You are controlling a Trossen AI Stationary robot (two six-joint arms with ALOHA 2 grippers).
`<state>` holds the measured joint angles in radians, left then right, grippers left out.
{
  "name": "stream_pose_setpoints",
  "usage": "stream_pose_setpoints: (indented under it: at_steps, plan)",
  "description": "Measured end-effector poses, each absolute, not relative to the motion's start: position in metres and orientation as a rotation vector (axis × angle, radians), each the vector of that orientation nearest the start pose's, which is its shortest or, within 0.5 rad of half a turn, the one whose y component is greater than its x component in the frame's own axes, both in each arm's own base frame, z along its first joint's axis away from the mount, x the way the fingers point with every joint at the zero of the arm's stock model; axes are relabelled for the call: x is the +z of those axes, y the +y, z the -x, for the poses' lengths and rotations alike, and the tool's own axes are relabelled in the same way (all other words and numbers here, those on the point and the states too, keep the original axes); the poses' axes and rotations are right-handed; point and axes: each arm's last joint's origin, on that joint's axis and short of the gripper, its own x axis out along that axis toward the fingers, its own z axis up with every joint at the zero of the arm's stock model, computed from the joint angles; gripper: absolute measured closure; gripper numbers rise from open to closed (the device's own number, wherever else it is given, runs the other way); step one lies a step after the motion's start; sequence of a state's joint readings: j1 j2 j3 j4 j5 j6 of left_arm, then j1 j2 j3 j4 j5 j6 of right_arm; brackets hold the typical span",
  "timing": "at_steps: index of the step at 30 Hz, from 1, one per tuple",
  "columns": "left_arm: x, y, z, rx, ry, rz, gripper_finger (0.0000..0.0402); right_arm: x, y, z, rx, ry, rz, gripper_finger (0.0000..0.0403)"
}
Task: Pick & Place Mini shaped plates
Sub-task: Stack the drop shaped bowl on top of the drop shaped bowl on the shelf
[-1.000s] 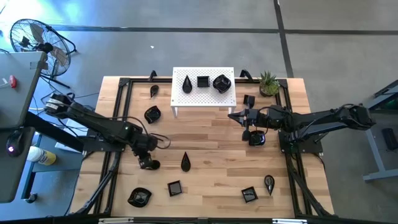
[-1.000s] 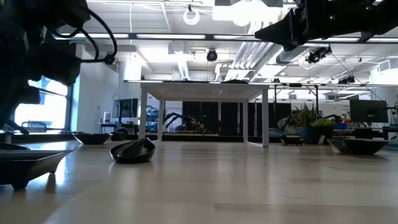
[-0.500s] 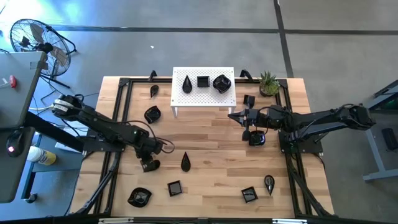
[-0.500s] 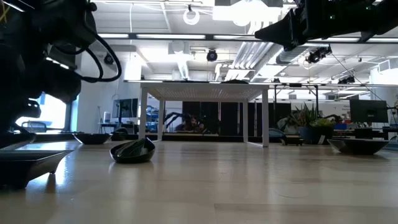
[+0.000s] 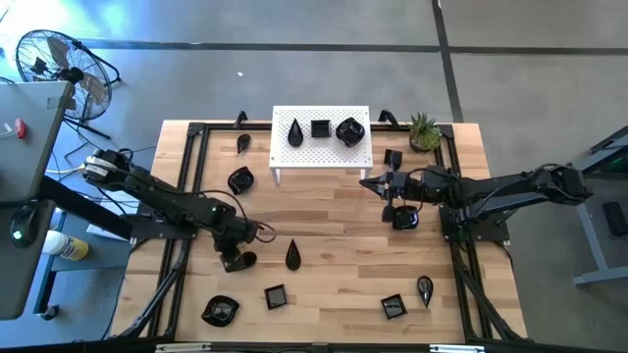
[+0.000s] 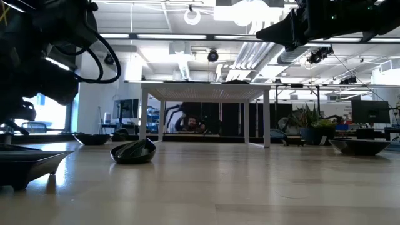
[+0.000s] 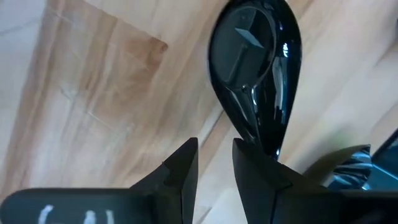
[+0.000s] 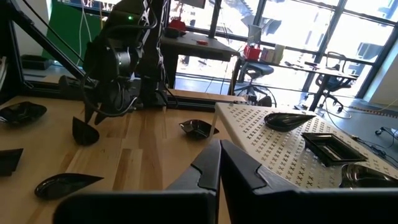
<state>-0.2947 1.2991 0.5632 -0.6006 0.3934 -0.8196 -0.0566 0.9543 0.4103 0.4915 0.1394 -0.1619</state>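
Several glossy black mini shaped plates lie on the wooden table. My left gripper [image 5: 235, 256] [image 7: 216, 152] points steeply down at a teardrop plate [image 5: 244, 261] [image 7: 255, 68] near the left front. Its fingers are a little apart, with bare wood in the gap. Another teardrop plate [image 5: 291, 256] lies just to its right. My right gripper [image 5: 368, 182] [image 8: 219, 155] is shut and level above the table, beside the white stand [image 5: 321, 155]. Three plates sit on that stand. My left gripper comes from above at the teardrop plate's narrow end [image 7: 268, 140]. One finger [image 7: 252, 177] covers that end, and the other [image 7: 180, 171] stands over bare wood beside the plate. I cannot tell whether a finger touches the plate.
Loose plates lie at the front [image 5: 276, 295] [image 5: 220, 311] [image 5: 393, 307] [image 5: 424, 288], at the left [image 5: 239, 180] [image 5: 243, 143], and under the right arm [image 5: 404, 218]. A green potted plant [image 5: 424, 130] stands at the back right. A black frame [image 5: 186, 186] runs along the table's edges.
My left gripper has come down toward the teardrop plate at the left front and tipped a little steeper, and is still moving slowly. The plates lie where they were.
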Motion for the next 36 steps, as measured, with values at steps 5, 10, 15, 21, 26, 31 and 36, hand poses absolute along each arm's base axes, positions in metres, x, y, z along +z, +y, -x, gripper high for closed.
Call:
stream_pose_setpoints:
  at_steps: [5,10,15,21,26,31,36]
  plan:
    - [0.1462,-0.0672,-0.1813,0.001,1.529,0.748,0.0305,0.2384,-0.0156,-0.2038,-0.191,0.068,0.163,0.04]
    - [0.1467,-0.0679,-0.1824,-0.007,1.525,0.772,0.0305,0.2384,-0.0156,-0.2038,-0.191,0.068,0.162,0.0397]
    - [0.1472,-0.0685,-0.1831,-0.011,1.523,0.792,0.0305,0.2384,-0.0156,-0.2038,-0.191,0.068,0.161,0.0401]
    - [0.1479,-0.0694,-0.1846,-0.023,1.516,0.816,0.0305,0.2384,-0.0156,-0.2038,-0.191,0.068,0.16,0.0397]
    - [0.1495,-0.0707,-0.189,-0.024,1.476,0.856,0.0305,0.2384,-0.0156,-0.2038,-0.191,0.068,0.16,0.0401]
    - [0.1477,-0.0699,-0.1882,0.029,1.489,0.87,0.0305,0.2384,-0.0155,-0.2038,-0.191,0.068,0.16,0.0398]
    - [0.1473,-0.0702,-0.1894,0.032,1.481,0.875,0.0305,0.2384,-0.0156,-0.2038,-0.191,0.068,0.16,0.0397]
